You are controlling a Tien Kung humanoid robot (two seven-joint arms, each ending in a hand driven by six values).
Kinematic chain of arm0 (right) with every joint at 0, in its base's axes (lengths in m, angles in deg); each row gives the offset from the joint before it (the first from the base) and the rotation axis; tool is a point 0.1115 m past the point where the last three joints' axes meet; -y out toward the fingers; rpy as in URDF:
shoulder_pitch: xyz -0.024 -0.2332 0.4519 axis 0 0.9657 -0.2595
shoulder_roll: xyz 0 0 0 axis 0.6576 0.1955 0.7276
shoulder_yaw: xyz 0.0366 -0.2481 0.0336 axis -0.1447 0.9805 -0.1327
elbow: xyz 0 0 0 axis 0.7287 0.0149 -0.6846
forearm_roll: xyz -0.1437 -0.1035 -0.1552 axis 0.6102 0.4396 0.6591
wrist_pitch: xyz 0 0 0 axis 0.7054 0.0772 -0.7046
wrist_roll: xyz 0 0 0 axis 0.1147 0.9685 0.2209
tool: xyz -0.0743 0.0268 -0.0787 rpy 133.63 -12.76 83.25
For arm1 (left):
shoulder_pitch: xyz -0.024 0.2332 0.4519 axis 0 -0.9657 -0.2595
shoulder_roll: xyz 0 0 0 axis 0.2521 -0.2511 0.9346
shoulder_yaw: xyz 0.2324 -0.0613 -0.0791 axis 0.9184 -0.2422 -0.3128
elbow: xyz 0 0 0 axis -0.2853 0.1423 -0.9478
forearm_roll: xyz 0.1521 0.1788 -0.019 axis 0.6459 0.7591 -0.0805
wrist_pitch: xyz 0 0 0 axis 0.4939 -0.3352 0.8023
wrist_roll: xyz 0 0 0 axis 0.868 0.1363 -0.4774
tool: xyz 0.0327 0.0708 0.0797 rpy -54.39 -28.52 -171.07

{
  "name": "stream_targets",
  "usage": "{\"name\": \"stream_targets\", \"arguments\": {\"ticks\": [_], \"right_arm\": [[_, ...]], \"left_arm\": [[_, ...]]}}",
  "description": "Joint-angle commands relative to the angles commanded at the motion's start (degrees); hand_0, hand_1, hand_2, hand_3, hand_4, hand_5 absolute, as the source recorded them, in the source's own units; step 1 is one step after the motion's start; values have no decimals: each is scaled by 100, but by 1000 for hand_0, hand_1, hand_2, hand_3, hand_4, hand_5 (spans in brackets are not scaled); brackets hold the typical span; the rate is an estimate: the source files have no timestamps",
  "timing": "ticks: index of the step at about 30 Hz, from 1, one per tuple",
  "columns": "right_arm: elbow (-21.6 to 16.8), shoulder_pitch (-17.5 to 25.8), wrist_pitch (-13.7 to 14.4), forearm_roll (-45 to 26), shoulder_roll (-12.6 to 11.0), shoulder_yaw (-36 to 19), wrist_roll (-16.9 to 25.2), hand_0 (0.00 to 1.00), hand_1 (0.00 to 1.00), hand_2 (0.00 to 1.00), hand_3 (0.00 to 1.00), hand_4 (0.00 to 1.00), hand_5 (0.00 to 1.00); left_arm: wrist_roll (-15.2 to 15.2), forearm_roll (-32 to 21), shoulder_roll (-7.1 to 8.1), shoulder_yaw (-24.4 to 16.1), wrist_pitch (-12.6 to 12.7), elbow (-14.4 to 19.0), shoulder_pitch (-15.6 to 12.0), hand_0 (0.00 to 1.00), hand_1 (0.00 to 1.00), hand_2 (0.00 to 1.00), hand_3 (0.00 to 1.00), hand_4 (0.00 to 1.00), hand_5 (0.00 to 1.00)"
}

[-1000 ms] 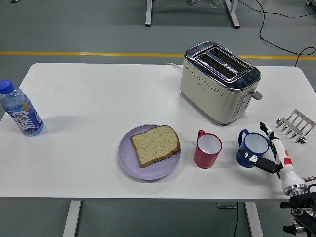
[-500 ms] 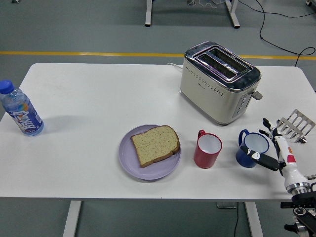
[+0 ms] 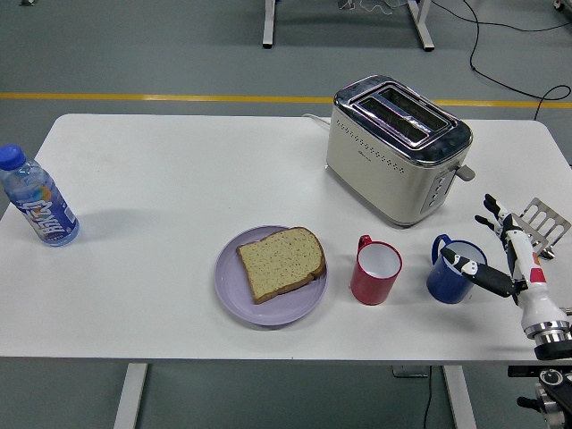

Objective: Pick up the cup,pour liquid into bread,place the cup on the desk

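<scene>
A blue cup [image 3: 454,272] stands on the white table [image 3: 179,179] at the front right, its handle to the left. A red cup [image 3: 374,271] stands just left of it. A slice of bread [image 3: 281,262] lies on a lilac plate [image 3: 259,299] left of the red cup. My right hand [image 3: 497,252] is beside the blue cup on its right, fingers spread, thumb reaching over the cup's rim. It holds nothing. My left hand is out of view.
A cream toaster [image 3: 396,147] stands behind the cups. A metal toast rack [image 3: 538,225] lies at the right edge, just behind my hand. A water bottle [image 3: 37,202] with a blue cap stands at the far left.
My right hand has moved up and a little to the right beside the blue cup, and the thumb now reaches over the cup's rim. The cups have not moved.
</scene>
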Motion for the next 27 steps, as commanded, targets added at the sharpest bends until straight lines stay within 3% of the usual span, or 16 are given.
{"name": "stream_targets", "arguments": {"ticks": [6, 7, 12, 13, 18, 19, 21, 22, 27], "right_arm": [[-313, 48, -105, -757, -23, -108, 192, 953, 846, 952, 988, 998, 239], [-339, 51, -132, -938, -23, -108, 215, 894, 783, 871, 871, 944, 263], [-494, 74, -543, -2089, 23, -109, 381, 894, 783, 871, 871, 944, 263], [-533, 89, -613, -2307, 33, -117, 421, 784, 696, 752, 734, 822, 265], [-636, 146, -835, -3514, 87, -227, 658, 784, 696, 752, 734, 822, 265], [-637, 149, -841, -3713, 92, -240, 685, 708, 623, 662, 599, 734, 231], [-641, 168, -910, -4173, 106, -293, 707, 708, 623, 662, 599, 734, 231], [-642, 170, -919, -4317, 108, -299, 709, 708, 623, 662, 599, 734, 231], [-664, 235, -1510, -5411, 145, -547, 131, 674, 588, 636, 580, 688, 208]], "left_arm": [[5, -19, 2, 15, -5, 0, 5, 690, 756, 773, 611, 396, 998], [5, -21, 2, 16, -5, 0, 5, 690, 756, 773, 611, 396, 998], [3, -15, 3, 16, -5, 2, 3, 690, 756, 773, 611, 396, 998], [5, -23, 3, 21, -6, 3, 3, 690, 756, 773, 611, 396, 998], [11, -38, 2, 33, -9, 3, 3, 690, 756, 773, 611, 396, 998], [11, -38, 2, 33, -9, 3, 3, 690, 756, 773, 611, 396, 998], [14, -40, 6, 40, -15, 2, 5, 690, 756, 773, 611, 396, 998], [14, -40, 6, 40, -16, 2, 5, 690, 756, 773, 611, 396, 998], [9, -33, 11, 39, -16, 3, 8, 690, 756, 773, 611, 396, 998]]}}
